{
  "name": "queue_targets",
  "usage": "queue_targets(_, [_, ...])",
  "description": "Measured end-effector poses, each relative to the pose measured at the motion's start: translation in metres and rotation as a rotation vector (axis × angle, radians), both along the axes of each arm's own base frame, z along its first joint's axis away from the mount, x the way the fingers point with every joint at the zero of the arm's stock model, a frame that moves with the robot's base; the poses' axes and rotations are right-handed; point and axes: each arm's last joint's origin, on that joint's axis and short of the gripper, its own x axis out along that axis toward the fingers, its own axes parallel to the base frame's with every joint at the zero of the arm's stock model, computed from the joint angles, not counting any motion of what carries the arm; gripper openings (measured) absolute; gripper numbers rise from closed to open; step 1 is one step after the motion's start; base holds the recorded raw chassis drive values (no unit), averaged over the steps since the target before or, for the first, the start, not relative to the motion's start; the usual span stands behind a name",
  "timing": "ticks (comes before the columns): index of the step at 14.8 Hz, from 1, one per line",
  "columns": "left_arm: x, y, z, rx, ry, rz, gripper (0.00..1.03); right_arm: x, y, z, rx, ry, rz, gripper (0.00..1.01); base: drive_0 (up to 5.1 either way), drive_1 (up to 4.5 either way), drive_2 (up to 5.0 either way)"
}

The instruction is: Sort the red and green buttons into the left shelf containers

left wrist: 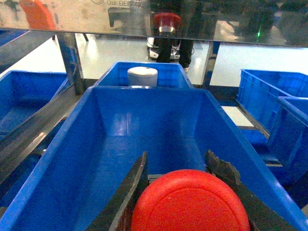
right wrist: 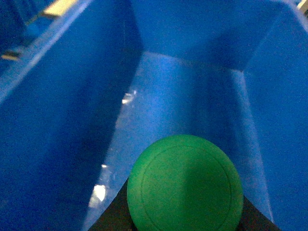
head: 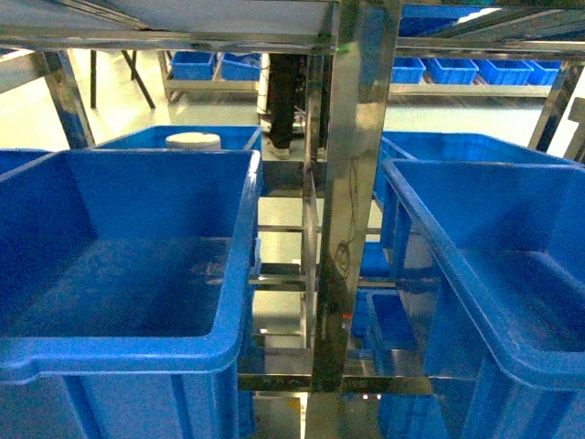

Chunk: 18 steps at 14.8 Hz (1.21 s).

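Left tool point(left wrist: 185, 192) grips the red button point(left wrist: 190, 202) over a blue bin point(left wrist: 72, 144); right tool grips the green button point(right wrist: 185, 185). Release low, centred.

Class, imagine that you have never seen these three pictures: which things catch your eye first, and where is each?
The red button fills the bottom of the left wrist view, held between dark gripper fingers over a deep blue bin. The green button dominates the bottom of the right wrist view, above another blue bin's floor. In the head view, big blue bins flank a shiny steel post.
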Motion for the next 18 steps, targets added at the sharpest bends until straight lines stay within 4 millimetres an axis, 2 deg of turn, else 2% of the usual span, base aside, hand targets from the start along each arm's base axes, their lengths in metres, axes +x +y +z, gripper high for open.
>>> queue_targets(4, [0.0,0.0,0.0,0.0,0.0,0.0,0.31,0.057,-0.01,-0.042,-0.013,0.227,-0.012,0.25,0.0,0.0,0.0])
queue_targets(6, [0.0,0.0,0.0,0.0,0.0,0.0,0.31,0.085,-0.013,-0.046,0.017,0.313,-0.03,0.25,0.0,0.0,0.0])
queue_targets(7, [0.0,0.0,0.0,0.0,0.0,0.0,0.31,0.092,-0.014,-0.047,0.027,0.333,-0.029,0.25,0.0,0.0,0.0])
queue_targets(8, [0.0,0.0,0.0,0.0,0.0,0.0,0.31,0.092,-0.014,-0.048,0.025,0.342,-0.036,0.25,0.0,0.0,0.0])
queue_targets(12, [0.0,0.0,0.0,0.0,0.0,0.0,0.31,0.091,-0.016,-0.047,0.031,0.275,-0.061,0.77,0.0,0.0,0.0])
queue_targets(14, [0.0,0.0,0.0,0.0,0.0,0.0,0.31,0.082,-0.017,-0.035,0.016,0.148,-0.103,1.0,0.0,0.0,0.0])
queue_targets(15, [0.0,0.0,0.0,0.0,0.0,0.0,0.31,0.076,-0.019,-0.024,0.015,0.066,-0.115,0.97,0.0,0.0,0.0])
queue_targets(18, [0.0,0.0,0.0,0.0,0.0,0.0,0.31,0.051,-0.017,-0.005,0.019,-0.039,-0.118,0.98,0.0,0.0,0.0])
